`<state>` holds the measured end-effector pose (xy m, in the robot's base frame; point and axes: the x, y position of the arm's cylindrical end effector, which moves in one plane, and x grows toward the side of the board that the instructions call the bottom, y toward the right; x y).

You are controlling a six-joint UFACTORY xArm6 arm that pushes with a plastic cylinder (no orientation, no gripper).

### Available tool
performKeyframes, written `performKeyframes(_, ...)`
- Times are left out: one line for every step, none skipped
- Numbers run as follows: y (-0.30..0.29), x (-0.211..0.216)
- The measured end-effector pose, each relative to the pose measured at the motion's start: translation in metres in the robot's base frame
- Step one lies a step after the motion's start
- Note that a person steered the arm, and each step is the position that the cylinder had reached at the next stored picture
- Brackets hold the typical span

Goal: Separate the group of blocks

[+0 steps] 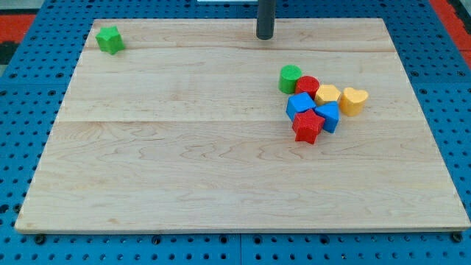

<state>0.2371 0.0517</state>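
A tight group of blocks sits at the view's right of the wooden board: a green cylinder, a red cylinder, a yellow hexagon block, a yellow heart-shaped block, a blue cube, a blue block and a red star-shaped block. They touch or nearly touch one another. My tip is near the view's top, above and to the left of the green cylinder, apart from the group.
A lone green star-shaped block lies near the board's top left corner. A blue pegboard surrounds the board on all sides.
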Motion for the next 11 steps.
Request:
performKeyframes(0.005,0.000)
performKeyframes(0.014,0.000)
performKeyframes(0.021,0.000)
performKeyframes(0.040,0.018)
performKeyframes(0.102,0.037)
performKeyframes(0.100,0.085)
performKeyframes(0.051,0.144)
performKeyframes(0.035,0.157)
performKeyframes(0.070,0.157)
performKeyframes(0.077,0.180)
performKeyframes(0.060,0.195)
